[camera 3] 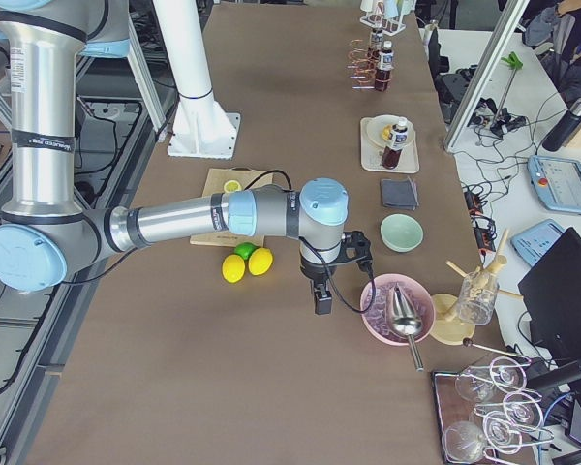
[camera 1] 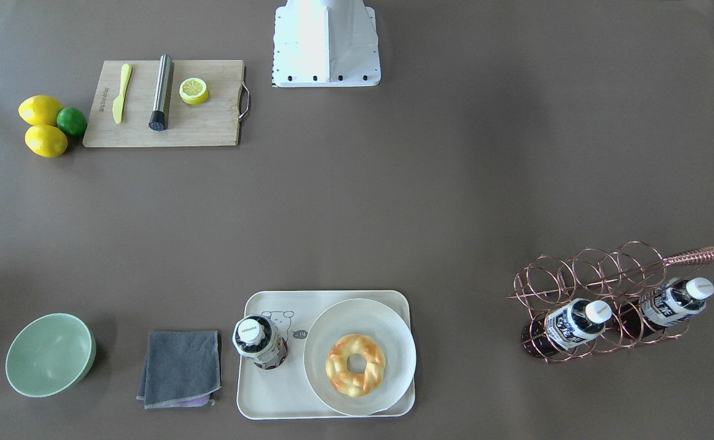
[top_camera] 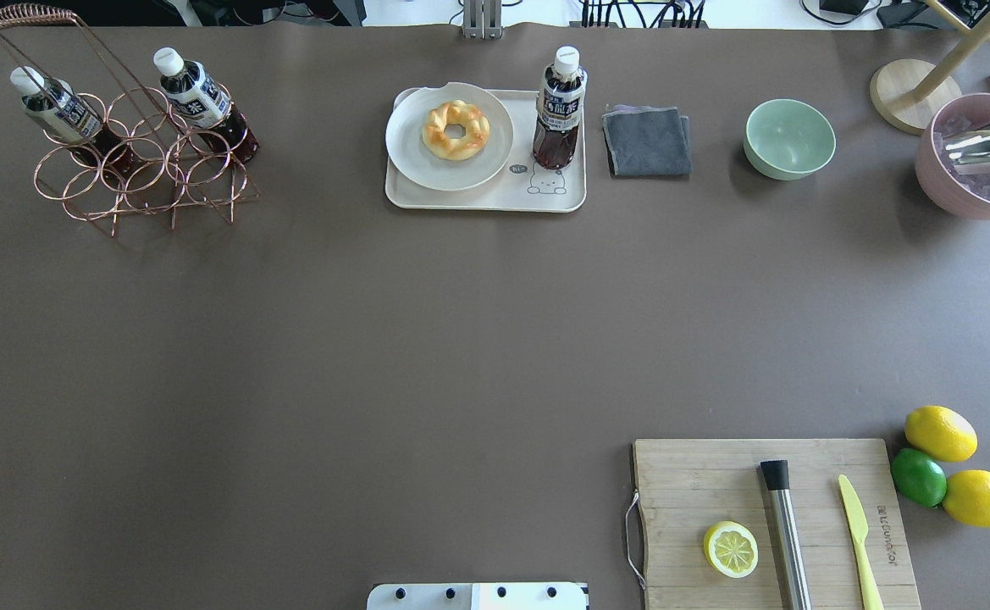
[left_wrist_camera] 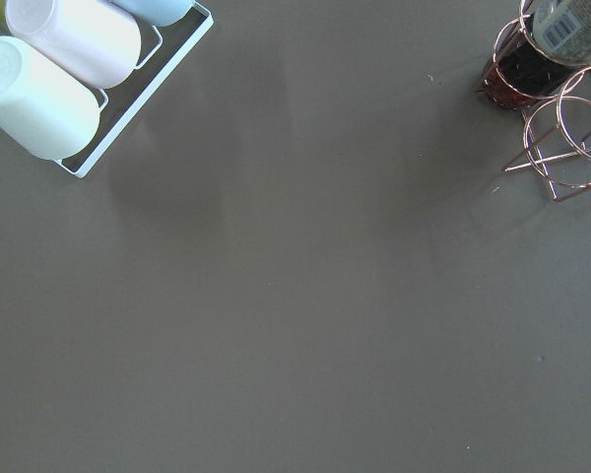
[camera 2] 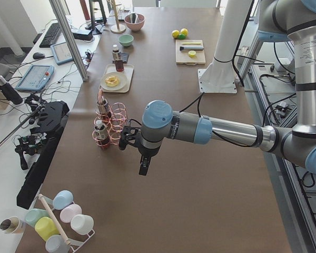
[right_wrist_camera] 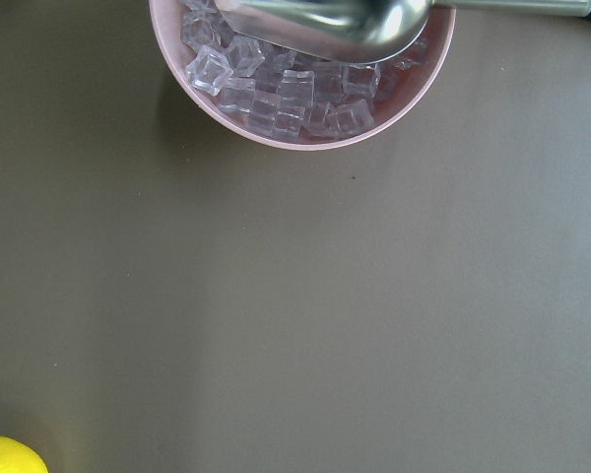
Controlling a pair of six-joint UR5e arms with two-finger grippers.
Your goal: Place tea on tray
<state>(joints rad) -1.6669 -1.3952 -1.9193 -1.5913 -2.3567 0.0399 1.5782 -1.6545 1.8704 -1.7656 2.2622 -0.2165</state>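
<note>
- On tray (top_camera: 495,199), overhead view: tea (top_camera: 559,110) stands upright at tray's 3 o'clock end, cap up, well apart from both my claws.
- Plate (top_camera: 414,165) with doughnut (top_camera: 456,129) fills tray's 9 o'clock end, just beside tea.
- Tray sits at 12 o'clock on table (top_camera: 376,339). Cloth (top_camera: 647,140) lies just off tray's 3 o'clock side, green bowl (top_camera: 789,138) beyond it.
- Rack (top_camera: 135,182) at table's 10 o'clock holds two more bottles (top_camera: 198,93), tilted.
- Left claw (camera 2: 143,168) hangs over bare table near rack. It shows in the side view only, and it's spread.
- Right claw (camera 3: 322,300) hangs over table between a lemon (camera 3: 260,260) and pink ice bowl (top_camera: 960,203). Side view only again, and it's spread too.
</note>
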